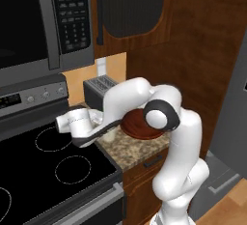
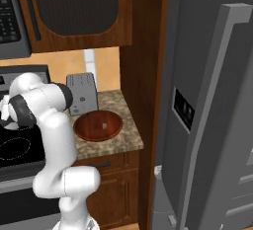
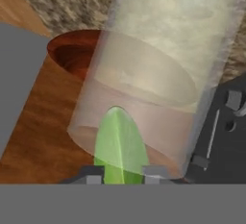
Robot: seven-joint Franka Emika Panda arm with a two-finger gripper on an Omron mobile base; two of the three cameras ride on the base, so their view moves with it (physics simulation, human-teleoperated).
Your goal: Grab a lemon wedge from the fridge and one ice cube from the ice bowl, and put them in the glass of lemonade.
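We see a glossy white arm (image 1: 181, 171) built of rounded, bulbous segments. Beside the toaster (image 1: 99, 90), its elbow joint carries a dark charcoal ring around a white cap. A dark band runs along the forearm's underside. The hand section is white too.

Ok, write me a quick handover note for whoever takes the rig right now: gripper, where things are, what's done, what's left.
Gripper: shut on the lemon wedge, held right at the glass of lemonade.
Glass: on the granite counter by the stove, near the ice bowl.
Ice bowl: beside the toaster; a small pale cube lies in it.
Fridge: right of the counter.
Done: wedge fetched.
Left: drop the wedge in, then add one ice cube.
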